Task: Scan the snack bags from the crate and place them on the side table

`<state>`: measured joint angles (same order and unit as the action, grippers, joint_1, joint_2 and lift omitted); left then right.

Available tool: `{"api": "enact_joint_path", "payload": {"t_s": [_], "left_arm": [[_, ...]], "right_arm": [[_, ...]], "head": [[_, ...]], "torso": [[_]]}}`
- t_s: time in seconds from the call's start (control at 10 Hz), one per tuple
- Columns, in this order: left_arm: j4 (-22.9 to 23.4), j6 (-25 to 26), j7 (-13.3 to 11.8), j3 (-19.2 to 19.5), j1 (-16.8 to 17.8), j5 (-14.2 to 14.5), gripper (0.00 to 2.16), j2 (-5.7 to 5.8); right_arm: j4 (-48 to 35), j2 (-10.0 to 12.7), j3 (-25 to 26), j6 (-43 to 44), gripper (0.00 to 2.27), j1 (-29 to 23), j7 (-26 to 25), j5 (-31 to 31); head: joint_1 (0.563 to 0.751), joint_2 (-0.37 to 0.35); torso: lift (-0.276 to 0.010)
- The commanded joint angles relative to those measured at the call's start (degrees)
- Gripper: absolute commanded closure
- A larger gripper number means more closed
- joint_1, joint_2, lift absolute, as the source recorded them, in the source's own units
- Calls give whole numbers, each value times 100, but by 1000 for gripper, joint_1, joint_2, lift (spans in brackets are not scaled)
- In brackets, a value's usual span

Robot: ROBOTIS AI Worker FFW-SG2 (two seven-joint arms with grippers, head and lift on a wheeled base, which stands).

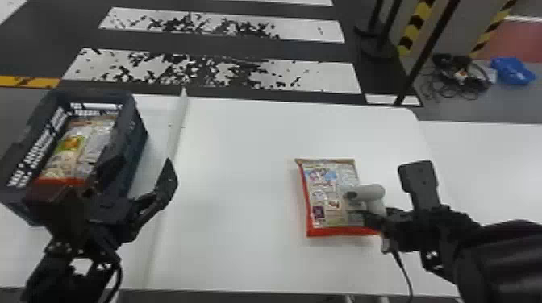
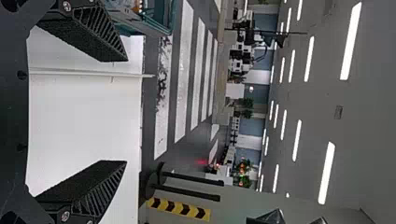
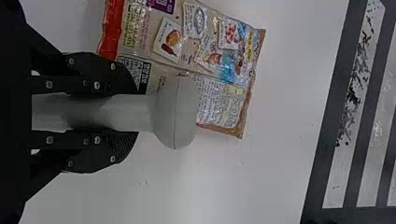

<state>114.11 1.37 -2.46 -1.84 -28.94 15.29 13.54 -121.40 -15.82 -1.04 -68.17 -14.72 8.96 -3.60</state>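
Left pincer [image 1: 141, 165]: fingers spread wide, nothing between them; it hangs by the near right part of the crate [image 1: 139, 139]. Right pincer [image 3: 136, 112]: closed round the handle of the scanner [image 1: 369, 192].

Specimen: one snack bag [image 1: 328, 193], lying flat on the worktop [image 1: 238, 161], well in from the far edge and nearer the right edge than the left. Scanner head is over its right-hand part. A square printed code [image 3: 144, 72] faces up beside the scanner's handle; step in hand judged to be the scan. More bags [image 1: 70, 145] lie in the crate, so work remains.

Handling, estimated: light, soft film pouch, probably some air inside and loose small pieces. Glossy surface creases and reflects, so expect it to slip under a weak pinch; contents likely crushable under a hard one. Body will sag if lifted by one corner.

Preferred hold: left pincer from above, fingers on the two long sides at mid-length, gathering film and contents together with moderate squeeze. Alternative: the flat seam along the far end, thin but firmer; risk of swinging. Avoid pressing the bag's middle down. Scanner should move clear before the lift, or the bag may snag on it.
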Motion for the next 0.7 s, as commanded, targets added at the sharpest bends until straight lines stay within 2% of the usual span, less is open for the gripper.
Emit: {"api": "enact_joint_path", "payload": {"t_s": [0.0,0.3,0.6], "left_arm": [[-11,0,0,0,12,0,97,-1],[-11,0,0,-9,12,0,97,-1],[-3,-18,-9,-27,3,0,97,-10]], "right_arm": [[-7,0,16,0,2250,5,1,-9],[46,9,359,106,2250,57,-61,-9],[696,-70,851,422,2250,356,-61,-123]], "head": [[695,-64],[695,-71],[695,-131]], "torso": [[-81],[-81],[-81]]}}
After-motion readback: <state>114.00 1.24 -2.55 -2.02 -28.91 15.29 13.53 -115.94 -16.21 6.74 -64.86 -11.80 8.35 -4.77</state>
